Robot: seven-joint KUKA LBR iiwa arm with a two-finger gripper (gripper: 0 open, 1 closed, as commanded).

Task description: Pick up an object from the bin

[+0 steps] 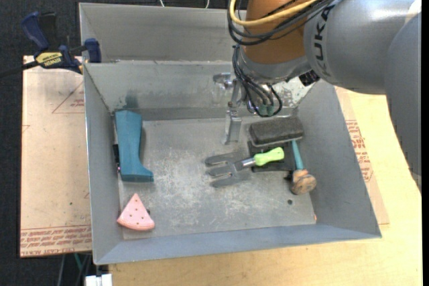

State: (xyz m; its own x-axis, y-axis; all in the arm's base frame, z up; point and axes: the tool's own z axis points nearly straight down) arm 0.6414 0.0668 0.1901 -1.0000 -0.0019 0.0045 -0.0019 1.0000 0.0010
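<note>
Pink and wedge-shaped, the small foam piece dotted with holes (136, 214) lies nearest you in the front left corner, well apart from the action. Going down in size from there: the grey KUKA arm (375, 30) comes in from the right and bends over the back of the grey metal bin (221, 244). Its orange wrist cover (278, 0) is looped with cables, and its gripper (232, 130) hangs straight down toward the middle of the floor. You cannot tell whether the gripper is released or clenched, and nothing can be seen in it. By my reading you are at the positioning step, before any grasp. A tall blue boot-shaped plastic piece (131, 147) lies along the left wall, far from the gripper. A black rectangular block (275, 132) sits just right of the gripper. Touching that block's front edge is the green-handled tool with a forked metal head (265, 158), and that head lies just in front of the gripper's tip. This is the likeliest pick. The next move probably calls for a straight descent onto the metal head, staying clear of the block. A slim teal-handled brush with a wooden knob (302, 181) lies close beside the tool and could get nudged.
</note>
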